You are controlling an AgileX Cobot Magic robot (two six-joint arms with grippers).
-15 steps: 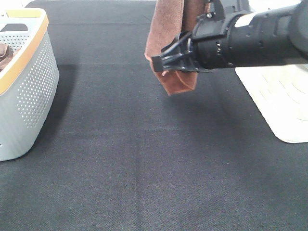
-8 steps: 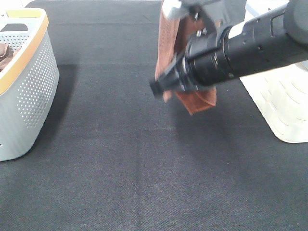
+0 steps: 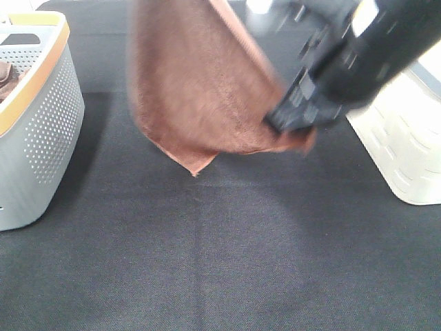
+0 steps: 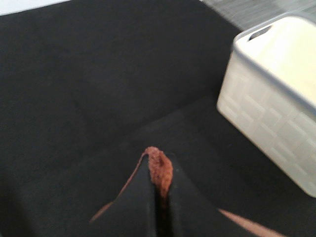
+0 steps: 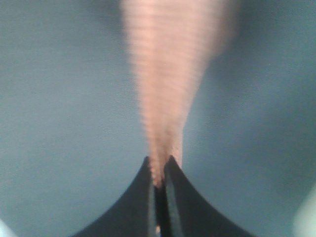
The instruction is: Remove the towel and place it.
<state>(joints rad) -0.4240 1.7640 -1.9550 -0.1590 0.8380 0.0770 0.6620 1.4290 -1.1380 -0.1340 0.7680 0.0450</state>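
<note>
Black fabric surface (image 3: 220, 262) from edge to edge, and above the middle of it hangs the towel (image 3: 200, 89), reddish-brown, clear of the surface, one corner pointing down. It's pinched at two places. The right tool (image 3: 293, 121) is clamped on its right-hand corner, and the left tool (image 4: 159, 190) has a fold squeezed between closed jaws (its fingers are outside the overhead shot, so I can't place that one up there). Grey basket (image 3: 41, 138) off to the left, white bin (image 3: 406, 152) to the right, both apart from the towel. To do this well, I'd say hold both pinches firm and draw the held points apart so the sheet hangs flat. Let the dangling corner touch down first, then lay the rest out on open surface between the two containers. Letting go should wait until the towel rests, since one side freed early would bunch it.
</note>
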